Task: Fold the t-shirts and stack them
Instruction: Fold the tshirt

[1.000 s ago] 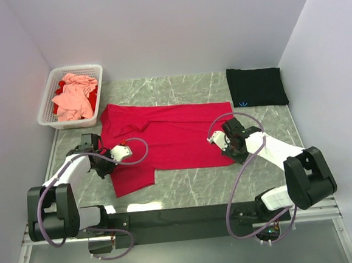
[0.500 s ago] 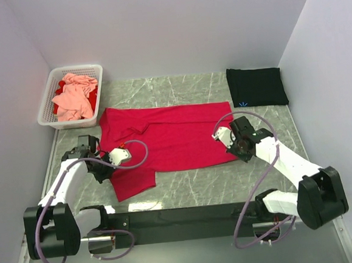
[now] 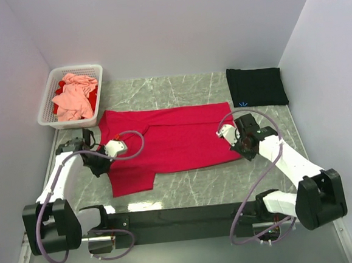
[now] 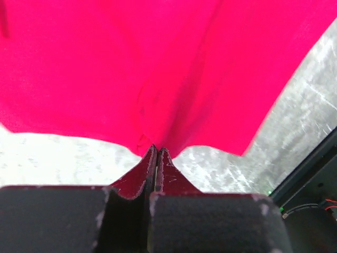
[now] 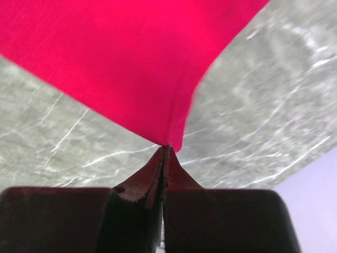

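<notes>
The crimson-red t-shirt (image 3: 176,137) lies spread wide and mostly smooth just right of the basket (image 3: 47,111). The left gripper (image 4: 156,154) is clamped on its edge nearer the basket, and the right gripper (image 5: 166,149) pinches the corner farthest from the basket.

A robotics lab test cell – the left arm (image 3: 60,174) and right arm (image 3: 288,159) are bolted to a black rail (image 3: 183,216) at the near edge of a marble-patterned worktop (image 3: 185,88), boxed in by plain pale walls (image 3: 156,29), with purple cables (image 3: 247,109) looping loose
</notes>
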